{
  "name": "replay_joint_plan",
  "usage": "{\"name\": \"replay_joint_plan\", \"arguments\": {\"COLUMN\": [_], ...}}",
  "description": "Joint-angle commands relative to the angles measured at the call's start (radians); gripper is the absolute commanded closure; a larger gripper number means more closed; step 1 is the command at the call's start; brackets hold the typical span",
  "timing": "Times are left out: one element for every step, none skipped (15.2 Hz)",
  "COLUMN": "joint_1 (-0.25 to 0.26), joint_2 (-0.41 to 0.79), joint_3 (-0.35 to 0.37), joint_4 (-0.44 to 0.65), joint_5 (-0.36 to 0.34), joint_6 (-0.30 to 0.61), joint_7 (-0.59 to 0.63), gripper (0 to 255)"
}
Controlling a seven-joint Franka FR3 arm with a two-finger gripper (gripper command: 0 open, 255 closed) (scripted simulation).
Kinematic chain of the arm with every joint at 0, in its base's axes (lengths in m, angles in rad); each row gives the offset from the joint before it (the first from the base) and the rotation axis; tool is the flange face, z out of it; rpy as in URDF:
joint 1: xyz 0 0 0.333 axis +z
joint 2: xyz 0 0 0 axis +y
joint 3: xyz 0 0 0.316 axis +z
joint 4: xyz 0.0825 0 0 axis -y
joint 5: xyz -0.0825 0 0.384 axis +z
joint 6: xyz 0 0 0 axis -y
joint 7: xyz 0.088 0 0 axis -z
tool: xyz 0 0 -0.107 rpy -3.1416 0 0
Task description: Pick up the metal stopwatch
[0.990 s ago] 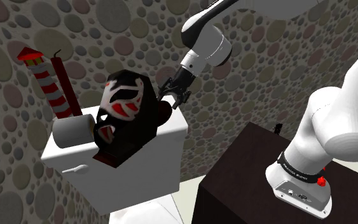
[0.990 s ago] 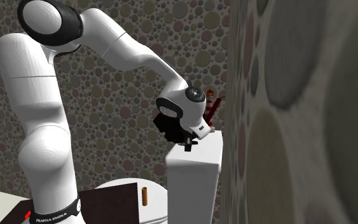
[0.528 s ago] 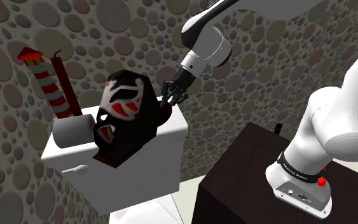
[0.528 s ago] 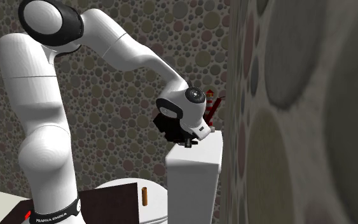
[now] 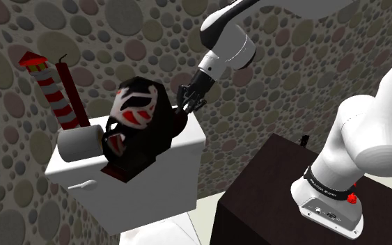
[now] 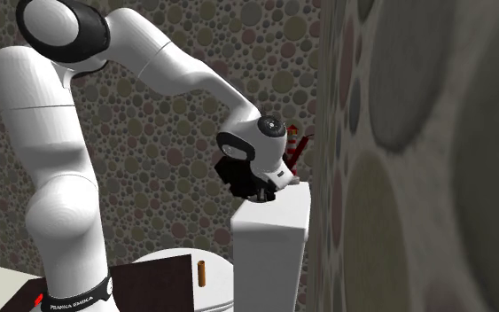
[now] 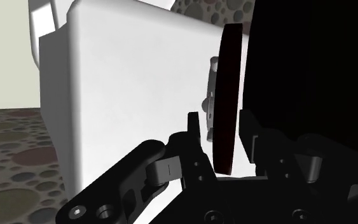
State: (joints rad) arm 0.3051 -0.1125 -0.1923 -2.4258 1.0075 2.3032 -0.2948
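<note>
The stopwatch (image 7: 225,95) is a flat dark red disc with grey metal knobs (image 7: 212,95) on its side, standing on edge on top of the white toilet tank (image 5: 177,156). My black gripper (image 7: 222,141) is shut on it, one finger pressed to each face. In the shoulder view the gripper (image 5: 189,101) sits at the tank's back right corner, close behind the black mask (image 5: 137,122), and the watch is mostly hidden there. The second exterior view has the gripper (image 6: 263,193) just over the tank's top (image 6: 274,213).
A black, red and white mask leans on the tank right beside the gripper. Further left stand a grey roll (image 5: 81,143) and a red-and-white striped lighthouse (image 5: 53,90). The pebbled wall is close behind. The dark stand (image 5: 271,188) is at lower right.
The fingers have gone from open to shut on the dark red disc. The hand has risen slightly, and the mask's face has tipped a little.
</note>
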Motion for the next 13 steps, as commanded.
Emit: {"name": "replay_joint_plan", "arguments": {"joint_1": [-0.003,-0.004,-0.006,-0.007,-0.009,-0.01,-0.012,-0.013,-0.015,-0.017,-0.018,-0.018,-0.018], "joint_2": [-0.016,-0.026,-0.035,-0.043,-0.052,-0.06,-0.068,-0.076,-0.084,-0.091,-0.099,-0.1,-0.1], "joint_3": [0.0,0.0,0.001,0.001,0.002,0.002,0.003,0.003,0.004,0.004,0.005,0.005,0.005], "joint_4": [0.008,0.011,0.014,0.018,0.022,0.026,0.03,0.034,0.039,0.044,0.049,0.05,0.05], "joint_5": [-0.022,-0.033,-0.043,-0.054,-0.064,-0.074,-0.083,-0.093,-0.102,-0.111,-0.12,-0.121,-0.121], "joint_6": [-0.013,-0.019,-0.026,-0.032,-0.039,-0.046,-0.053,-0.06,-0.068,-0.075,-0.083,-0.084,-0.084], "joint_7": [0.027,0.041,0.054,0.067,0.081,0.094,0.107,0.119,0.132,0.144,0.156,0.158,0.158], "gripper": [255,255,255,255,255,255,255,255,255,255,255,255,255]}}
